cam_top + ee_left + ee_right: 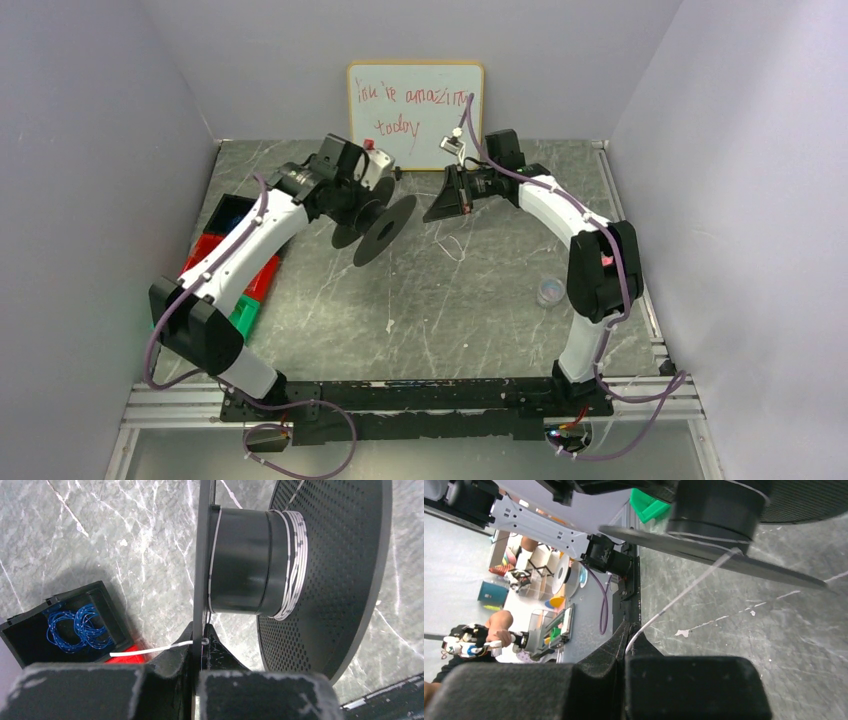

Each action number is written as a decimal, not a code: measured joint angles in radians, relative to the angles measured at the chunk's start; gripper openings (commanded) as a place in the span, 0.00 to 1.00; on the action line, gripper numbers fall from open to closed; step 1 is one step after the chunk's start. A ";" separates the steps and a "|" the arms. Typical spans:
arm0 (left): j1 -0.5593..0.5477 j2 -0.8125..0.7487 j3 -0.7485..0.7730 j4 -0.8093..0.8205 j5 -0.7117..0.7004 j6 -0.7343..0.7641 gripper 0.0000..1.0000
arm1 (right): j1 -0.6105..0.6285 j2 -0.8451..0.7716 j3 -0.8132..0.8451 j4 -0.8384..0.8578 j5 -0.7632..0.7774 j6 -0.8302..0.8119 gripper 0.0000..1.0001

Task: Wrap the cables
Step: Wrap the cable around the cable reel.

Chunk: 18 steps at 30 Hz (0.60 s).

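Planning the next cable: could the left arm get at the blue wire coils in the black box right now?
Probably not yet: the left fingers are shut on the round black two-flanged spool. Otherwise the way looks free; the open black box with the blue wire coils lies uncovered.

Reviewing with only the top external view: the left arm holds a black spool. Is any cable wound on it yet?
Observer: Yes. Left wrist view: several turns of whitish cable on the spool hub, bunched against the perforated flange.
Operator: Where does it lead?
Observer: Right wrist view: straight from the hub into the right gripper, shut on it.
Operator: How is the spool held?
Observer: The left gripper pinches the other flange at its rim.
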 measured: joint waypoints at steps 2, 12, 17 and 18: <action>-0.023 0.021 -0.011 0.019 -0.039 -0.006 0.02 | 0.023 -0.001 0.005 -0.006 0.005 -0.004 0.00; -0.085 0.104 -0.013 0.026 -0.134 -0.072 0.02 | 0.126 0.003 0.077 -0.130 0.103 -0.108 0.00; -0.082 0.149 0.011 0.018 -0.137 -0.153 0.02 | 0.186 0.011 0.079 -0.156 0.142 -0.142 0.00; -0.077 0.157 0.019 0.006 -0.131 -0.168 0.02 | 0.201 0.011 0.079 -0.158 0.154 -0.144 0.00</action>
